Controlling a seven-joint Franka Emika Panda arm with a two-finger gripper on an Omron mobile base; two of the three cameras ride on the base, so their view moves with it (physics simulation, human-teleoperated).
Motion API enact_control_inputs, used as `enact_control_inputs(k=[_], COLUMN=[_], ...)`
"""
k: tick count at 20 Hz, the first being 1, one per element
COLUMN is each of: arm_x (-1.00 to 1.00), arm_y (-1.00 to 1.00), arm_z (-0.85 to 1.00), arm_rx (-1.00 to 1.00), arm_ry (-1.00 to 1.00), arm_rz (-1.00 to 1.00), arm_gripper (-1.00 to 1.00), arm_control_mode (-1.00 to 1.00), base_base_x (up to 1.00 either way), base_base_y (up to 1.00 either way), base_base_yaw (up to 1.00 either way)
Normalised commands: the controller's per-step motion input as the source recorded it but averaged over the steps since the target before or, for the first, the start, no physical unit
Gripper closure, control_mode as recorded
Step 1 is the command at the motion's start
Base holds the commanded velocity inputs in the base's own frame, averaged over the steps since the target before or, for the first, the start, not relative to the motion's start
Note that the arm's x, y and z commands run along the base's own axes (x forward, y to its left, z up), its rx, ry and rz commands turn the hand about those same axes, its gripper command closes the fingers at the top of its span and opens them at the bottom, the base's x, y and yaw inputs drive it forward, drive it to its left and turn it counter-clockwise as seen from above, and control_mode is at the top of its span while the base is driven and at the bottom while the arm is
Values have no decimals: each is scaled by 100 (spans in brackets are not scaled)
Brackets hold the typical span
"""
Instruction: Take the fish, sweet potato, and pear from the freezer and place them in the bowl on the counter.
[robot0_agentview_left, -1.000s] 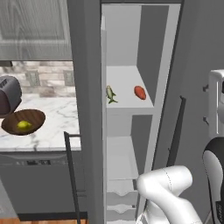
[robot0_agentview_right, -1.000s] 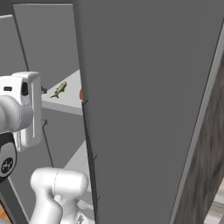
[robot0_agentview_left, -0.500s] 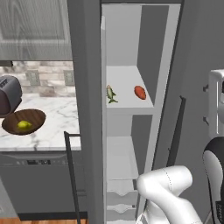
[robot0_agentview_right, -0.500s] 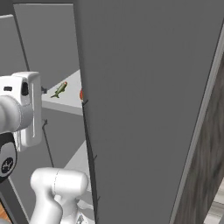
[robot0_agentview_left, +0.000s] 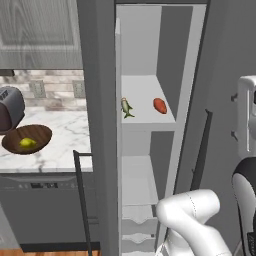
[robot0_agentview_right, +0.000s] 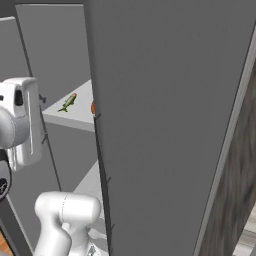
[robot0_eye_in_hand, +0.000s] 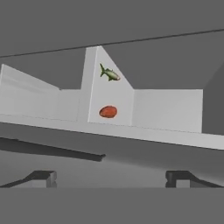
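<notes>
The tool stands fully open and empty, well short of the freezer shelf, where the fish and sweet potato lie apart. The fish's long axis runs front to back, so a lengthwise grasp would likely slip. The pear rests in the bowl on the counter.

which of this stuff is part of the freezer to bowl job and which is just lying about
Part of the job:
- fish on the freezer shelf
- sweet potato beside it, apart
- pear already in the bowl
- counter
- pincer, open, empty

Just lying about:
- toaster
- wall cabinet
</notes>
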Motion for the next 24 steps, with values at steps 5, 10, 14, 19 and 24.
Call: enact_control_inputs(k=[5, 10, 14, 19, 24], arm_x=[-22, 16, 49, 49, 15], arm_y=[2, 37, 63, 27, -1], arm_z=[35, 12, -2, -19, -16], arm_rx=[-3, -6, -14, -12, -4], arm_ry=[0, 14, 12, 1, 0], arm_rz=[12, 19, 18, 19, 25], arm_gripper=[-100, -100, -100, -100, -100], arm_control_mode=[-100, -100, -100, -100, -100], base_base_x=[0, 0, 0, 0, 0], base_base_y=[0, 0, 0, 0, 0], base_base_yaw=[0, 0, 0, 0, 0])
